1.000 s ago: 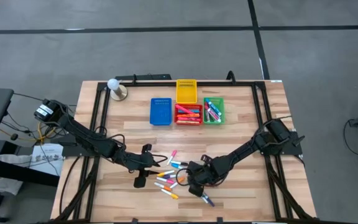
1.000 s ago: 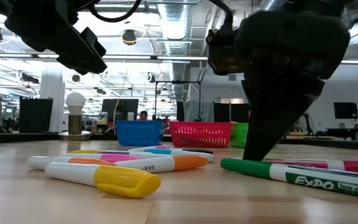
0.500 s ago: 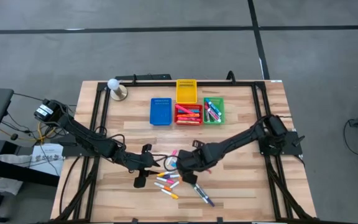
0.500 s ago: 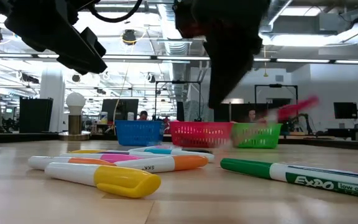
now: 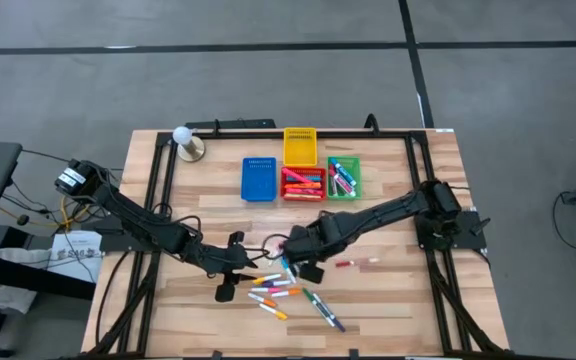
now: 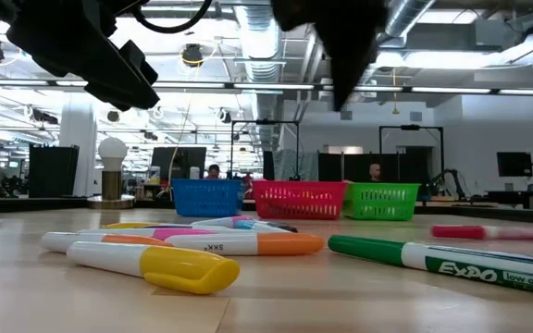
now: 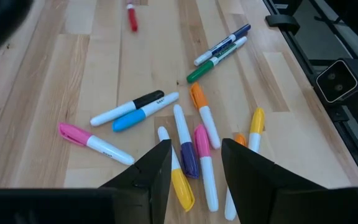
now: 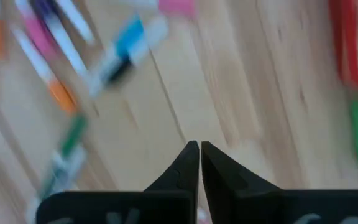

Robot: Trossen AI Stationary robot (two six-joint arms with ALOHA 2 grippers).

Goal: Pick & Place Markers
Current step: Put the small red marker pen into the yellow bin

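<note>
Several markers (image 5: 276, 288) in mixed colours lie in a loose pile near the table's front middle, also in the left wrist view (image 7: 185, 149). A green marker (image 6: 415, 254) lies at the pile's right. One pink-red marker (image 5: 352, 263) lies alone on the wood, right of the pile. My right gripper (image 8: 199, 148) hangs well above the table beside the pile's far end (image 5: 301, 252), pointing down, shut, with nothing between its fingers. My left gripper (image 7: 194, 165) hovers open over the pile's left side (image 5: 236, 262), holding nothing.
A blue bin (image 5: 259, 178), a yellow bin (image 5: 300, 146), a red bin (image 5: 303, 184) and a green bin (image 5: 343, 177) stand at the far middle, the red and green ones holding markers. A white ball on a stand (image 5: 186, 141) sits far left. Black rails (image 5: 423, 180) border the table.
My right gripper has risen from the table by the green marker and gone toward the far edge and a little left, staying shut. The pink-red marker that lay beside the green one swung up into the air and now lies alone on the table, right of the pile.
</note>
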